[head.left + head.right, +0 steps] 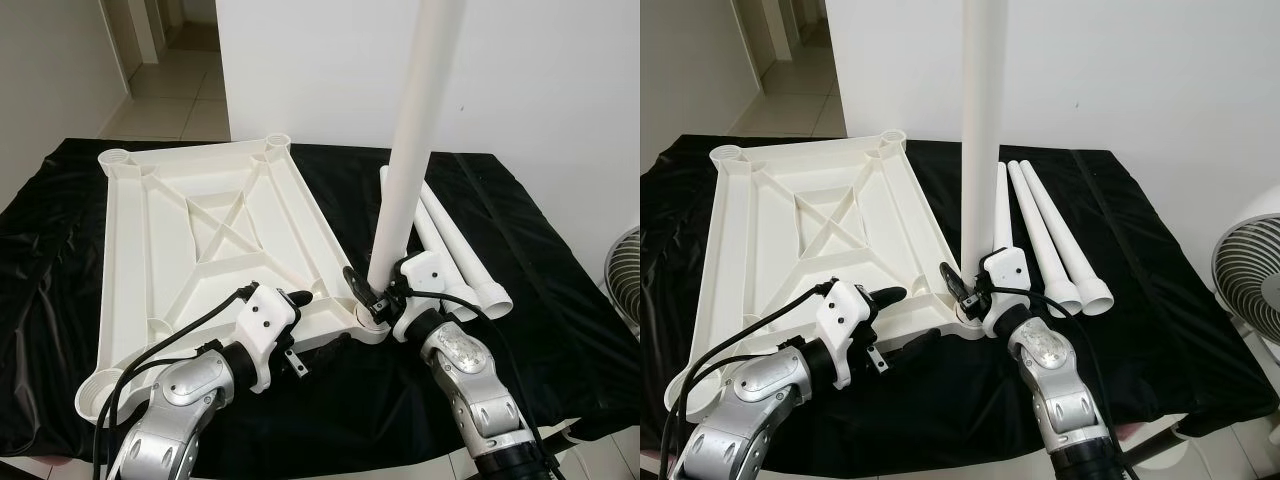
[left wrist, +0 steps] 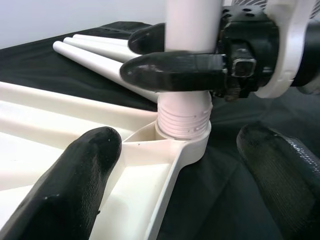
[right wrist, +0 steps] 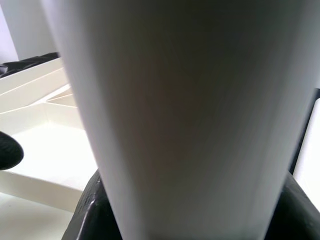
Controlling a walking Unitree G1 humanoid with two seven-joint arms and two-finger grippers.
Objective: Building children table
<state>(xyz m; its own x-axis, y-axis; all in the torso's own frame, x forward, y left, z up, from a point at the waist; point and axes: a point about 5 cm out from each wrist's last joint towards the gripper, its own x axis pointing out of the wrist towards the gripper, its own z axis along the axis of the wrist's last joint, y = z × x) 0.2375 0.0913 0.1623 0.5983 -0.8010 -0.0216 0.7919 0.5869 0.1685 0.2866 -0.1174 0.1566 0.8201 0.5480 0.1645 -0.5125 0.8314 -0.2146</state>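
The white tabletop (image 1: 200, 230) lies upside down on a black cloth, ribs facing up. One white leg (image 1: 415, 120) stands upright in the near right corner socket (image 2: 192, 145), and its threaded end (image 2: 184, 117) shows just above the socket. My right gripper (image 1: 368, 290) is shut on this leg low down, just above the thread. My left gripper (image 1: 312, 325) is open at the tabletop's near edge beside that corner. One finger (image 2: 75, 185) rests over the tabletop and the other hangs over the cloth.
Three more white legs (image 1: 1050, 230) lie side by side on the cloth to the right of the tabletop. A fan (image 1: 1250, 270) stands at the far right past the cloth's edge. A white wall rises behind, with a doorway at the back left.
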